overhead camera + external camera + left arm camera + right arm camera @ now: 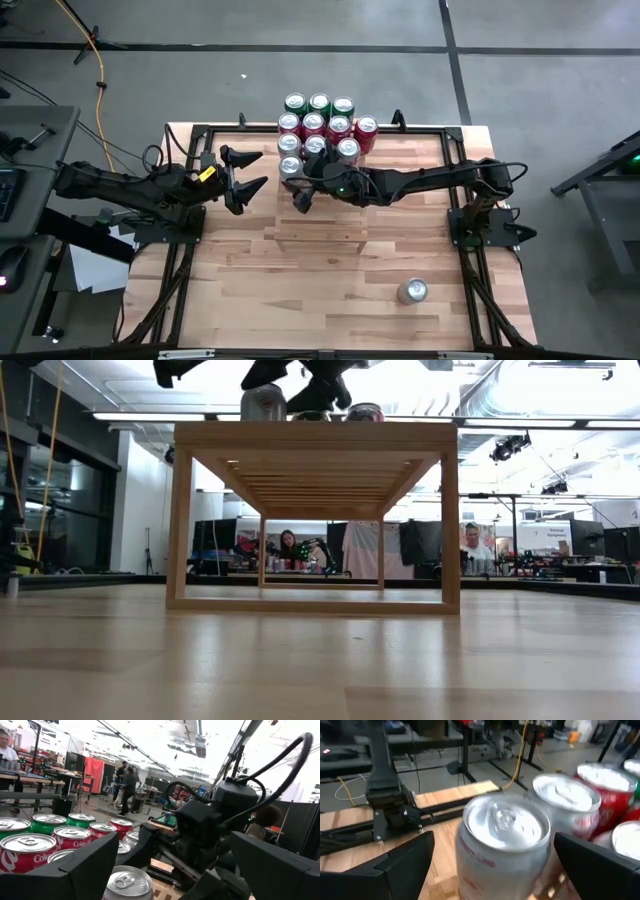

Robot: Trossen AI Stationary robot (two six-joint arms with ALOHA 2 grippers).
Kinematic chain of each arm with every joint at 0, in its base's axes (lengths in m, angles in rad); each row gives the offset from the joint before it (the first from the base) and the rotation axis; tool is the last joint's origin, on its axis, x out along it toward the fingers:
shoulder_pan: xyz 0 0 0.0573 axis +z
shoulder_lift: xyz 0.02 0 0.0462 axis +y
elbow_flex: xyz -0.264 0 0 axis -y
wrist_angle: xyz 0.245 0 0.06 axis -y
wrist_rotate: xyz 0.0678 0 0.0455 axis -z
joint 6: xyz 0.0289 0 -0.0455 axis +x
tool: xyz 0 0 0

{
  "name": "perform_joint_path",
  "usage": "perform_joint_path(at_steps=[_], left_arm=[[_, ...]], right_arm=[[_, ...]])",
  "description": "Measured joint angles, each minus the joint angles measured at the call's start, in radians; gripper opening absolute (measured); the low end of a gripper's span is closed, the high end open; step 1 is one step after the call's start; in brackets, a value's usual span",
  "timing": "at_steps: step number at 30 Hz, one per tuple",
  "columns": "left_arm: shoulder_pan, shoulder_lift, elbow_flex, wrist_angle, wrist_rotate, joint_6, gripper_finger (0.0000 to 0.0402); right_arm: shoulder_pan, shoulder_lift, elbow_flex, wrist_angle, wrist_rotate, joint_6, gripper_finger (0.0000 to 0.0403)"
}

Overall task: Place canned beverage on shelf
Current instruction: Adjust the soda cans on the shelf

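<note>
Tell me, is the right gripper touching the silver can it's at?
Apart. The right wrist view shows the right gripper with jaws open, a gap on each side of the silver can.

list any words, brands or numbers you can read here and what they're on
"Coke": partly cut off, on the nearest red can in the left wrist view
"Coke": on the red can behind it
Silver can between the right gripper's open fingers: pink lettering, too blurred to read
Cans on the shelf seen from above: print too small to read
No other readable text.

A silver can point(502, 847) stands between the right gripper's point(492, 862) open fingers point(402, 865).
</note>
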Motion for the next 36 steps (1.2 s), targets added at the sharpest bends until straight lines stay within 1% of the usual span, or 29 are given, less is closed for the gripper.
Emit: perform_joint_path(at_steps=[5,13,18,22,25,27,30,32,34,36], left_arm=[[0.000,0.000,0.000,0.001,0.000,0.000,0.0372],[0.000,0.000,0.000,0.002,0.000,0.000,0.0372],[0.000,0.000,0.000,0.002,0.000,0.000,0.0372],[0.000,0.000,0.000,0.002,0.000,0.000,0.0372],[0.000,0.000,0.000,0.001,0.000,0.000,0.0372],[0.000,0.000,0.000,0.001,-0.004,-0.003,0.0372],[0.000,0.000,0.000,0.000,-0.018,-0.031,0.0372],[0.000,0.000,0.000,-0.001,-0.022,-0.043,0.0372],[0.000,0.000,0.000,0.000,-0.022,-0.043,0.0372],[0.000,0.000,0.000,0.000,-0.022,-0.044,0.0372]], right_arm=[[0.013,-0.033,0.004,-0.003,0.000,-0.086,0.0397],[0.037,-0.109,0.004,-0.069,0.000,-0.089,0.0397],[0.082,-0.192,0.004,-0.189,-0.002,-0.028,0.0397],[0.127,-0.286,0.004,-0.336,-0.005,0.084,0.0397],[0.150,-0.358,0.004,-0.436,-0.066,0.085,0.0397],[0.161,-0.394,0.004,-0.475,-0.083,0.110,0.0397],[0.169,-0.437,0.004,-0.612,-0.033,0.228,0.0395],[0.175,-0.457,0.004,-0.765,0.046,0.292,0.0385],[0.177,-0.461,-0.004,-0.930,0.138,0.360,0.0358],[0.170,-0.461,-0.043,-1.039,0.180,0.426,0.0313]])
